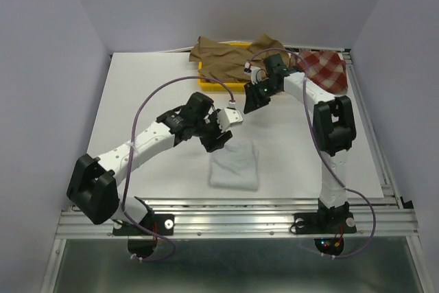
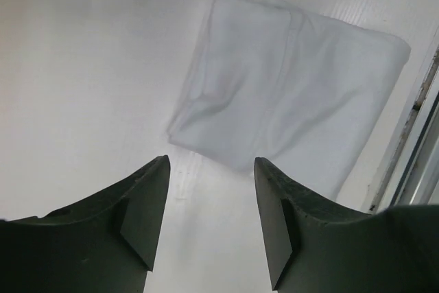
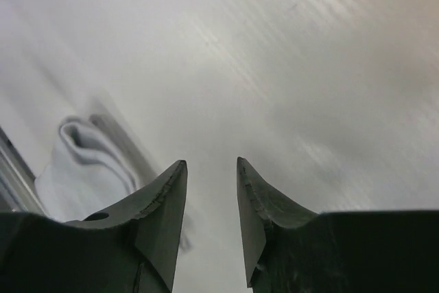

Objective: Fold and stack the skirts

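The plain white skirt [image 1: 234, 165] lies folded in a flat rectangle on the table's near middle; it also shows in the left wrist view [image 2: 288, 101] and blurred in the right wrist view [image 3: 82, 162]. My left gripper [image 1: 221, 138] hangs just behind its far left corner, open and empty [image 2: 211, 197]. The tan-brown skirt [image 1: 226, 57] lies crumpled over the yellow tray [image 1: 212, 81] at the back. The red-and-beige checked skirt [image 1: 324, 69] lies at the back right. My right gripper [image 1: 252, 102] is in front of the tray, open and empty [image 3: 211, 190].
The white table sheet [image 1: 151, 101] ends at a metal rail [image 1: 240, 205] along the near edge, close to the white skirt. Purple cables loop over both arms. Grey walls enclose the table at the back and sides.
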